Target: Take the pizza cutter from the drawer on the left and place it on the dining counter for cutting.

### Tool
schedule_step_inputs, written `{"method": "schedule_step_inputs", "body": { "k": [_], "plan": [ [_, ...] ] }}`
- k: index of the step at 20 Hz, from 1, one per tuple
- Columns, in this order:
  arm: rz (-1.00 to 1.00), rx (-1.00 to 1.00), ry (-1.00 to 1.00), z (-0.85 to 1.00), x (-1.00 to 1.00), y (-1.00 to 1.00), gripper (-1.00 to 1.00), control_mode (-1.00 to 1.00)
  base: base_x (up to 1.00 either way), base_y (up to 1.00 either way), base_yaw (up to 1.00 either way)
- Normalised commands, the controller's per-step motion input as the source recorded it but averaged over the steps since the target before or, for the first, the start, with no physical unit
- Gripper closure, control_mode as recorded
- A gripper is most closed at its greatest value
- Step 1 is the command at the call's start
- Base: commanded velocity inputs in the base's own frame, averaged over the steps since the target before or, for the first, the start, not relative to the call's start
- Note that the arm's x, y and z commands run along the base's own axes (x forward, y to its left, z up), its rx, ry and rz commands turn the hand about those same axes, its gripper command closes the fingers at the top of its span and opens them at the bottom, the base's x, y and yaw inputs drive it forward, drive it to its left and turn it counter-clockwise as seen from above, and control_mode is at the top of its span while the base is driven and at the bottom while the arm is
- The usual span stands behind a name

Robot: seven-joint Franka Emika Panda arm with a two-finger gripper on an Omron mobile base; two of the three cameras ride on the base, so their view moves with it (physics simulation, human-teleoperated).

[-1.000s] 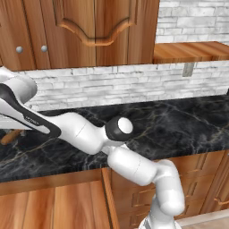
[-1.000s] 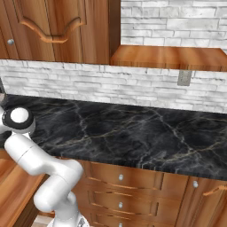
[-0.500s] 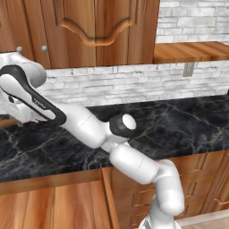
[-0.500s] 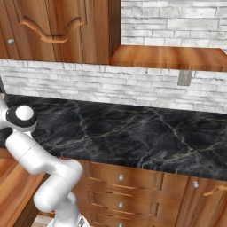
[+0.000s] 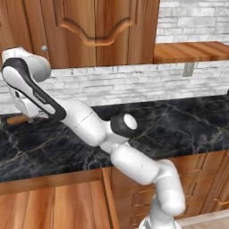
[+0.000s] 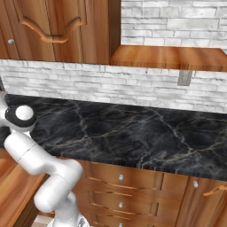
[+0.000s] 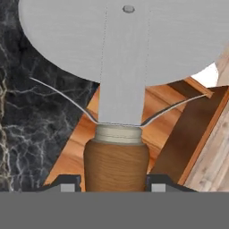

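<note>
Since the earlier frames the arm has lifted: in the left base view its wrist now rides higher against the brick wall, and the cutter's (image 5: 18, 119) brown handle pokes out to its left, above the black counter (image 5: 179, 120). The hand view shows the end effector (image 7: 115, 185) clenched on that handle, the grey wheel above it cut off by the top edge, with black marble to the left and the wooden drawer (image 7: 188, 134) behind to the right. In the left base view the fingers themselves are hidden behind the wrist, and the wheel cannot be made out there.
</note>
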Motion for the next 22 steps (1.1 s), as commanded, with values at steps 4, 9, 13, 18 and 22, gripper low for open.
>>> {"method": "schedule_step_inputs", "body": {
  "k": [4, 9, 13, 18, 22],
  "plan": [
    [-0.49, 0.06, 0.0, -0.07, -0.61, -0.26, 1.0, -1.0, 0.0, 0.0, 0.0],
    [-0.53, 0.17, 0.04, -0.06, -0.96, -0.49, 1.0, -1.0, 0.0, 0.0, 0.0],
    [-0.41, 0.06, 0.0, -0.09, -0.31, -1.0, 1.0, -1.0, 0.0, 0.0, 0.0],
    [-0.17, -0.04, -0.15, -0.24, -0.36, -1.0, 1.0, -1.0, 0.0, 0.0, 0.0],
    [0.0, -0.04, -0.08, 0.11, -0.22, -0.99, 1.0, -1.0, 0.0, 0.0, 0.0]
  ]
}}
